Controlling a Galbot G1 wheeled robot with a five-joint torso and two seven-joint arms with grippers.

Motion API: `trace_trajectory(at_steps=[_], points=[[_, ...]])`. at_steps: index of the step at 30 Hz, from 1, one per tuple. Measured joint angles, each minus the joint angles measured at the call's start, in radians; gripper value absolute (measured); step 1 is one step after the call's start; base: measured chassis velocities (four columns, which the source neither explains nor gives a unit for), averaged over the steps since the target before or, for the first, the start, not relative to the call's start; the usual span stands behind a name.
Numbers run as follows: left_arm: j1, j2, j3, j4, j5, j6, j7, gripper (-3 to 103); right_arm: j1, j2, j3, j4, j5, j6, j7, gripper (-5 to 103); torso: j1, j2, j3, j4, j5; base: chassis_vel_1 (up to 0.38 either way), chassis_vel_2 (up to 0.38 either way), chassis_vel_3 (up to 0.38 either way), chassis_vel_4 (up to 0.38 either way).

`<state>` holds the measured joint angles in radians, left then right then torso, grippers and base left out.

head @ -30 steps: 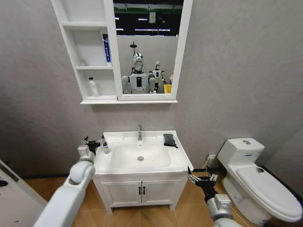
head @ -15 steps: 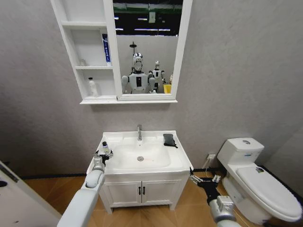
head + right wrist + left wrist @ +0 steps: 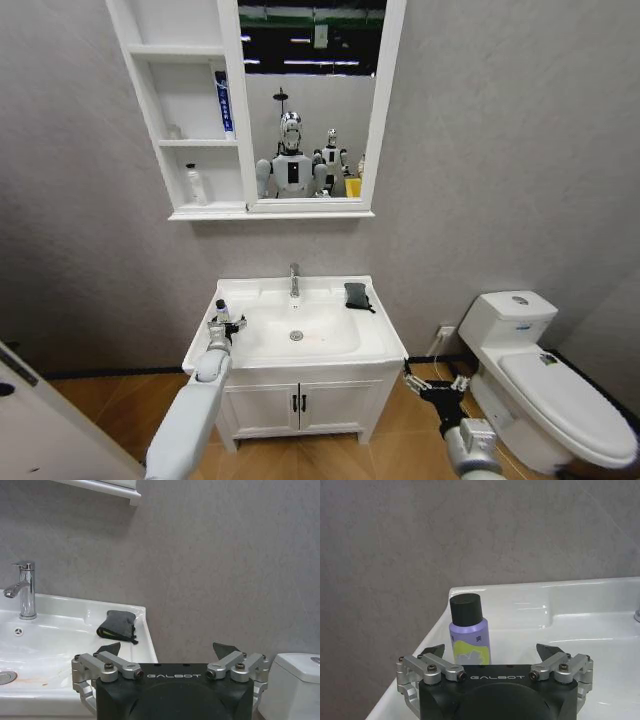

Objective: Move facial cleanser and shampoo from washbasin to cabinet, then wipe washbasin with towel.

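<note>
A small lilac shampoo bottle [image 3: 221, 310] with a black cap stands on the left rim of the white washbasin [image 3: 335, 340]. My left gripper [image 3: 228, 324] is level with it and open; in the left wrist view the bottle [image 3: 468, 630] stands just ahead of the gripper [image 3: 491, 652], nearer one finger and untouched. A blue-white facial cleanser tube [image 3: 224, 102] stands on the cabinet's [image 3: 140, 100] middle shelf. The dark folded towel [image 3: 356, 295] lies at the basin's back right, also seen as the towel [image 3: 117, 625]. My right gripper [image 3: 436, 385] hangs open, low beside the vanity.
A chrome tap [image 3: 295, 280] rises behind the bowl. A white bottle [image 3: 195, 185] is on the cabinet's lowest shelf, beside the mirror [image 3: 310, 100]. A white toilet [image 3: 545, 385] stands on the right. Below the basin is a two-door vanity [image 3: 300, 405].
My left arm has swung in from the basin's left side, and its gripper now faces the lilac bottle. The right gripper has sunk slightly.
</note>
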<state>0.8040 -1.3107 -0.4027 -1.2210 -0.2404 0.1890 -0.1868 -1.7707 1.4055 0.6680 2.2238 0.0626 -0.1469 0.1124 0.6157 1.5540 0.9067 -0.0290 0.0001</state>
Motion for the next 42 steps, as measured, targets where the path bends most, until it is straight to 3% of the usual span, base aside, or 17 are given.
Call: trace_trajectory(at_steps=[6,11,14,21,25,28,30,31,32,33,34,35,36,37,38,41,42], points=[[-0.042,-0.001,-0.004,0.049,0.0,-0.003,0.0,102,0.011,0.001,-0.005,-0.006,-0.002,-0.002,0.0,100,0.0,0.0,0.0,0.0001,0.0,0.0,0.0,0.0,0.0],[-0.068,-0.017,-0.001,0.078,0.001,-0.003,0.007,82,0.009,-0.001,0.002,-0.01,0.008,-0.004,0.008,100,0.0,0.0,0.0,0.0,0.0,0.0,0.0,0.0,0.0],[-0.072,-0.021,0.0,0.087,0.001,-0.003,0.008,77,0.009,-0.003,0.008,-0.01,0.023,-0.006,0.012,100,0.0,0.0,0.0,-0.0001,-0.0002,0.0,0.0,0.0,0.0],[-0.098,-0.018,0.001,0.114,-0.006,0.0,0.008,44,0.016,-0.013,0.028,-0.013,0.052,-0.012,0.023,100,0.0,0.0,0.0,0.0,-0.0001,0.0,0.0,0.0,0.0],[-0.097,-0.011,-0.002,0.106,-0.013,0.001,0.008,43,0.02,-0.011,0.023,-0.014,0.052,-0.013,0.024,100,0.0,0.0,0.0,-0.0002,-0.0002,0.0,0.0,0.0,0.0],[-0.066,0.018,-0.001,0.005,-0.04,0.027,-0.002,43,0.027,-0.011,0.017,-0.015,0.051,-0.017,0.025,100,0.0,0.0,0.0,-0.0003,-0.0005,0.0,0.0,0.0,0.0],[-0.031,0.086,0.013,-0.194,-0.101,0.114,-0.049,43,0.031,-0.014,0.013,-0.015,0.049,-0.023,0.025,100,0.0,0.0,0.0,0.0003,-0.0004,0.0,0.0,0.0,0.0],[-0.031,0.086,0.013,-0.194,-0.101,0.114,-0.049,43,0.031,-0.014,0.013,-0.015,0.049,-0.023,0.025,100,0.0,0.0,0.0,0.0003,-0.0004,0.0,0.0,0.0,0.0],[-0.027,0.116,0.017,-0.268,-0.128,0.156,-0.068,43,0.033,-0.014,0.01,-0.016,0.049,-0.025,0.025,100,0.0,0.0,0.0,0.0003,-0.0003,0.0,0.0,0.0,0.0],[-0.041,0.191,0.035,-0.426,-0.235,0.265,-0.135,43,0.037,-0.011,0.009,-0.026,0.043,-0.025,0.025,100,0.0,0.0,0.0,0.0006,-0.0001,0.0,0.0,0.0,0.0],[-0.041,0.191,0.035,-0.426,-0.235,0.265,-0.135,43,0.037,-0.011,0.009,-0.026,0.043,-0.025,0.025,100,0.0,0.0,0.0,0.0006,-0.0001,0.0,0.0,0.0,0.0],[-0.081,0.251,0.048,-0.545,-0.354,0.356,-0.196,43,0.038,-0.006,0.01,-0.037,0.031,-0.018,0.022,100,0.0,0.0,0.0,0.0004,-0.0003,0.0,0.0,0.0,0.0],[-0.13,0.305,0.06,-0.623,-0.459,0.41,-0.235,43,0.037,-0.002,0.01,-0.046,0.024,-0.011,0.02,100,0.0,0.0,0.0,-0.0003,0.0008,0.0,0.0,0.0,0.0],[-0.154,0.329,0.067,-0.65,-0.506,0.429,-0.25,43,0.036,-0.001,0.01,-0.048,0.022,-0.009,0.019,100,0.0,0.0,0.0,-0.0004,0.0011,0.0,0.0,0.0,0.0],[-0.229,0.386,0.098,-0.683,-0.606,0.468,-0.268,43,0.034,0.002,0.006,-0.055,0.019,-0.007,0.017,100,0.0,0.0,0.0,-0.0002,0.0002,0.0,0.0,0.0,0.0],[-0.273,0.408,0.12,-0.684,-0.644,0.479,-0.273,43,0.036,0.003,0.003,-0.058,0.019,-0.007,0.016,100,0.0,0.0,0.0,0.0002,-0.0008,0.0,0.0,0.0,0.0],[-0.371,0.432,0.171,-0.654,-0.69,0.484,-0.276,43,0.043,0.006,-0.002,-0.062,0.017,-0.007,0.016,100,0.0,0.0,0.0,0.0002,0.0,0.0,0.0,0.0,0.0]])
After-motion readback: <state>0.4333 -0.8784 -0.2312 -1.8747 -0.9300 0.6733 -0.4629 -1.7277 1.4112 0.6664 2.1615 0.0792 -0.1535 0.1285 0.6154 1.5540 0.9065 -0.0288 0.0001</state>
